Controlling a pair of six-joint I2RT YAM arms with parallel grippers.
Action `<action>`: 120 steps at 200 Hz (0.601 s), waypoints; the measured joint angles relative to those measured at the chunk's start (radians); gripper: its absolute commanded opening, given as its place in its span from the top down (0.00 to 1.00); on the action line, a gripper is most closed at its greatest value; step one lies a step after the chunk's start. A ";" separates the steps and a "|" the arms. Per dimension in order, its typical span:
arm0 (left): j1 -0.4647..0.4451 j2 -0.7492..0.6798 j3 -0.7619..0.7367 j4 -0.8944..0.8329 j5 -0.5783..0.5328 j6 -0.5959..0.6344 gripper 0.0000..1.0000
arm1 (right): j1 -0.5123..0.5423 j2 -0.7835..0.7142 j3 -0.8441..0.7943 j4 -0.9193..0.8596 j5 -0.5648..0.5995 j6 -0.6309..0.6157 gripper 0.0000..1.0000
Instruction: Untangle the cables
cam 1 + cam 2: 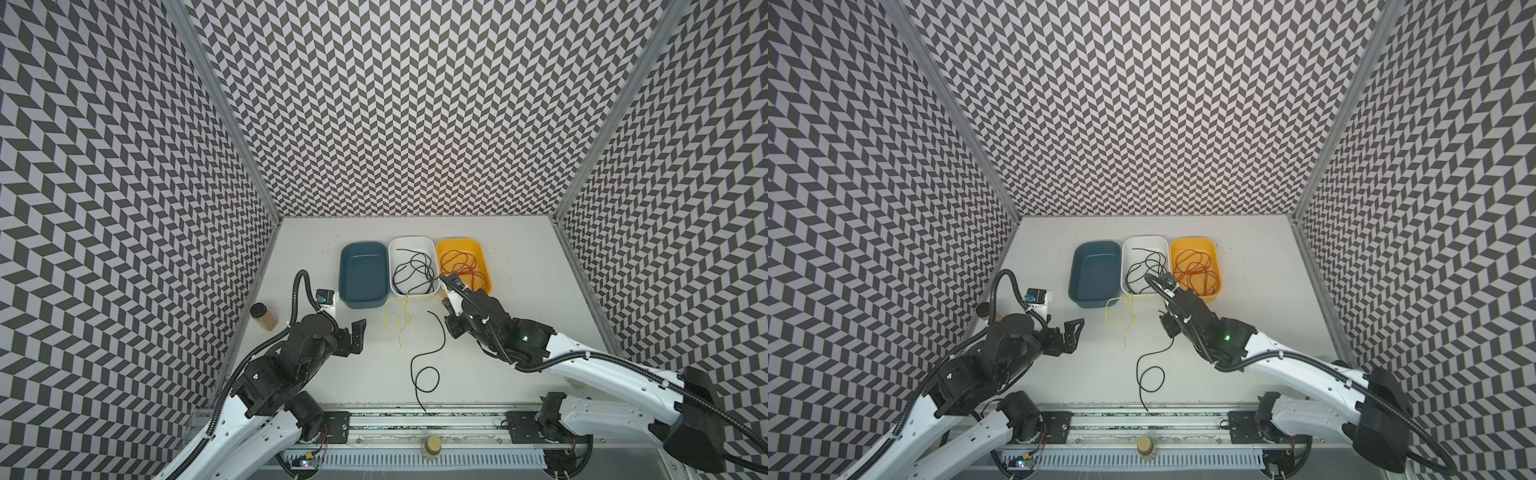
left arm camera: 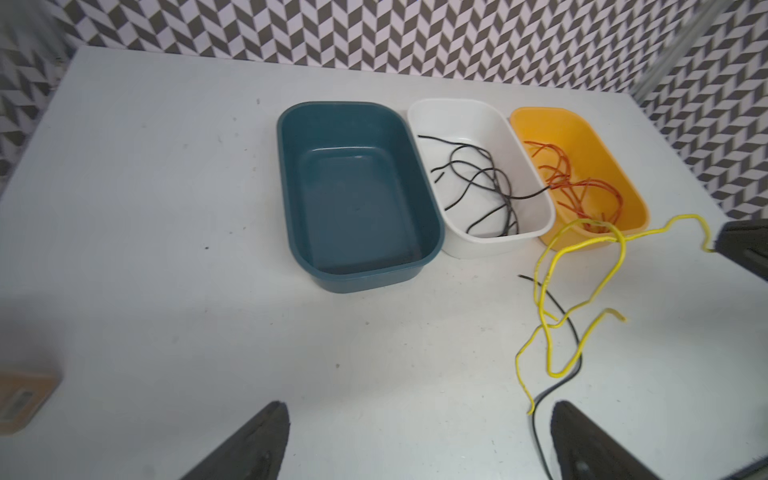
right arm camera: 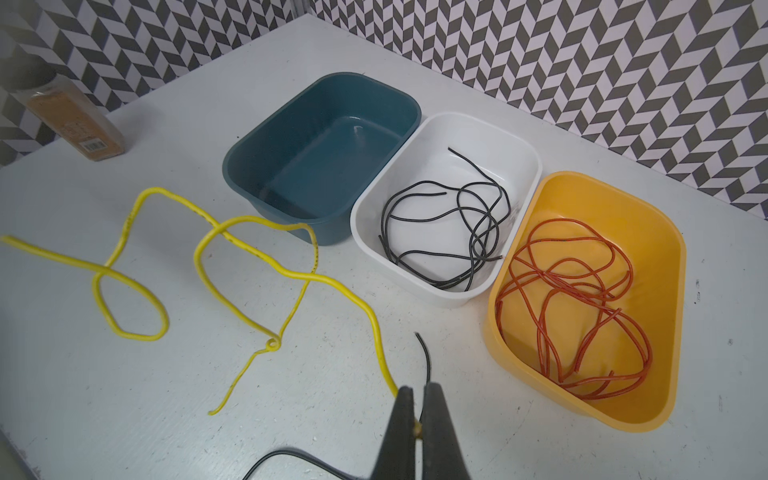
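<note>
A yellow cable (image 1: pixel 401 320) (image 3: pixel 291 274) hangs in loose loops above the white table in front of the trays. My right gripper (image 3: pixel 419 390) is shut on one end of it, lifting that end. A long black cable (image 1: pixel 419 357) (image 2: pixel 557 301) curls across the table under the yellow one, its tip (image 3: pixel 426 353) just beyond the right fingers. More black cables (image 3: pixel 440 220) lie in the white tray (image 1: pixel 392 257), and orange-red cables (image 3: pixel 573 299) in the yellow tray (image 1: pixel 482 257). My left gripper (image 1: pixel 357 332) (image 2: pixel 419 409) hovers open and empty, left of the yellow loops.
An empty dark blue tray (image 1: pixel 345 274) stands left of the white one. A brown spice jar (image 1: pixel 262 316) stands by the left wall, and a small black-and-white camera (image 1: pixel 325 298) sits on the left arm's wrist. Patterned walls close in three sides.
</note>
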 measured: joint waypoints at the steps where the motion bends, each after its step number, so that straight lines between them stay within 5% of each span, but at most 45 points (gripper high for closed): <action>1: -0.001 -0.001 0.000 0.002 0.008 0.000 0.00 | 0.000 -0.001 -0.001 0.001 0.000 0.000 1.00; 50: -0.009 0.037 0.000 0.079 0.257 -0.101 0.00 | 0.000 -0.056 -0.080 0.045 -0.046 0.014 1.00; 102: -0.009 0.042 -0.064 0.212 0.388 -0.225 0.00 | 0.000 -0.150 -0.161 0.094 -0.081 0.025 1.00; 120: -0.009 0.042 -0.110 0.265 0.420 -0.270 0.07 | 0.000 -0.178 -0.180 0.114 -0.095 0.026 1.00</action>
